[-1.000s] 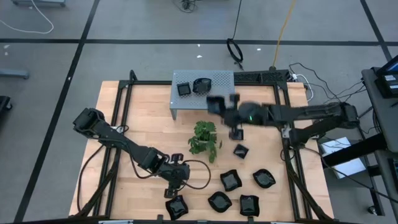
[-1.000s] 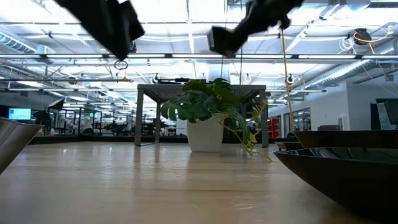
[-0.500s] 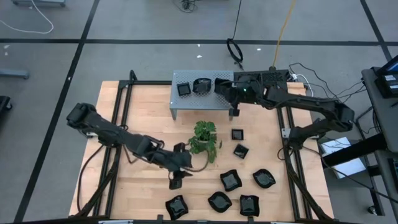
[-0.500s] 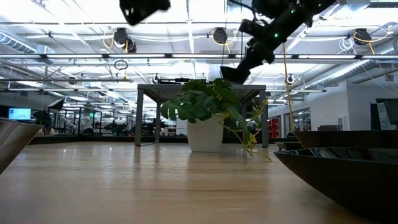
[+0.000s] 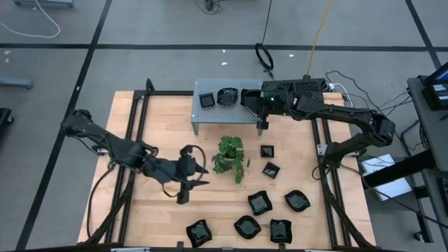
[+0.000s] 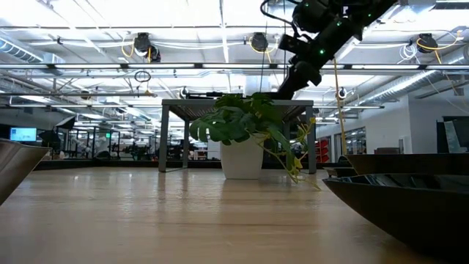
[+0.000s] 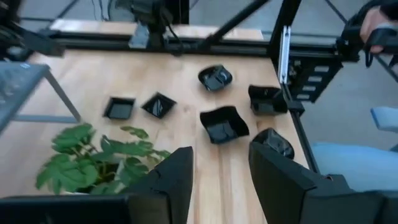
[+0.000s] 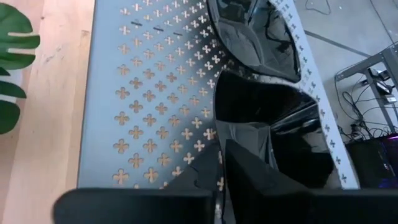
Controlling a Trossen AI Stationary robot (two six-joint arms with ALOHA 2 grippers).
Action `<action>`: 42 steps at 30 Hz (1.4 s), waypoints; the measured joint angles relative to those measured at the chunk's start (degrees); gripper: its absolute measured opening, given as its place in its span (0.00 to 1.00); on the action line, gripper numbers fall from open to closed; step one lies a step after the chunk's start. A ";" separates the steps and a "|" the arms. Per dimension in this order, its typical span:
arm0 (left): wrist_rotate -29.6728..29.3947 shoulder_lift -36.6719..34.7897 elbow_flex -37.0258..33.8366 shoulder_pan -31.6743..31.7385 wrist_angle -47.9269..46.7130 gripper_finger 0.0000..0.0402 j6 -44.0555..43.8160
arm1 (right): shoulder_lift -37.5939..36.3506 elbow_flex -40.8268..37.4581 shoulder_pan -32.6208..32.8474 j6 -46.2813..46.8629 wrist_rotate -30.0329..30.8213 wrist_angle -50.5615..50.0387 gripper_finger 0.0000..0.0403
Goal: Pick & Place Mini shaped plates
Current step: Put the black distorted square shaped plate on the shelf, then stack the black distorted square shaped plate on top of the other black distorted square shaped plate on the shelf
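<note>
My right gripper [image 8: 221, 163] pinched a black plate [image 8: 267, 118] on the shelf [image 8: 149, 93]; my left gripper [image 7: 219, 171] hung open, empty.

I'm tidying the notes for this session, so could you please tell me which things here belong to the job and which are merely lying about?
Job:
- mini shaped plates on the table
- plates on the shelf
- plate at the right pincer
- right pincer
- left pincer, empty

Lying about:
- plant
- grey perforated shelf
- cables
</note>
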 joint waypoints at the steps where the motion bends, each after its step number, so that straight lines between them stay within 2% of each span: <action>1: -0.40 -0.59 0.00 0.01 -0.31 0.40 0.36 | -0.03 0.00 0.02 -0.02 0.01 0.19 0.09; 6: -0.60 -1.85 0.00 0.09 0.05 0.40 1.99 | -1.22 0.00 0.46 0.21 0.42 -0.41 0.22; 12: -0.58 -1.80 0.00 0.10 2.12 0.40 1.19 | -6.38 -0.02 3.94 0.27 6.37 -1.97 0.32; 16: -0.58 -1.78 0.00 0.42 1.95 0.40 0.94 | -11.25 0.00 7.91 2.63 6.00 -4.44 0.32; 22: -0.56 -1.78 0.00 0.42 1.95 0.40 0.94 | -17.75 0.00 15.11 16.47 5.37 -13.12 0.29; 26: -0.58 -1.78 0.00 0.52 1.93 0.40 0.94 | -20.17 -0.63 20.09 24.63 0.11 -18.82 0.28; 30: -0.57 -1.78 0.00 0.52 1.97 0.40 0.92 | -20.87 -4.67 26.49 26.26 -2.76 -16.77 0.29; 34: -0.56 -1.78 0.00 0.52 1.97 0.40 0.92 | -20.28 -10.55 33.76 28.16 -3.12 -12.63 0.32; 42: -0.58 -1.76 -0.04 0.52 2.17 0.40 0.90 | -16.10 -21.27 45.42 30.24 1.81 0.61 0.35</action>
